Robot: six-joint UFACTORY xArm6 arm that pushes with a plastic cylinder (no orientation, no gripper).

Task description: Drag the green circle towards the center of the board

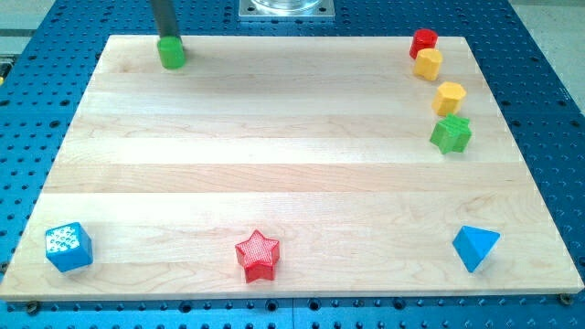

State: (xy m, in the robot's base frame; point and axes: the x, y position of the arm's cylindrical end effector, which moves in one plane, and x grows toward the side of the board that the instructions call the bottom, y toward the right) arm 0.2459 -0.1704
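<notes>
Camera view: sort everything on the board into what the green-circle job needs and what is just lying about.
Needed:
- green circle, at the board's top-left edge
- my tip, right behind the green circle on its top side
- wooden board

Lying about:
- red block
- yellow block
- yellow hexagon
- green star
- blue triangle
- red star
- blue cube

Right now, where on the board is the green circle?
The green circle sits near the board's top left corner, at the top edge, far from every other block. My tip is right behind it, on its upper side.
</notes>
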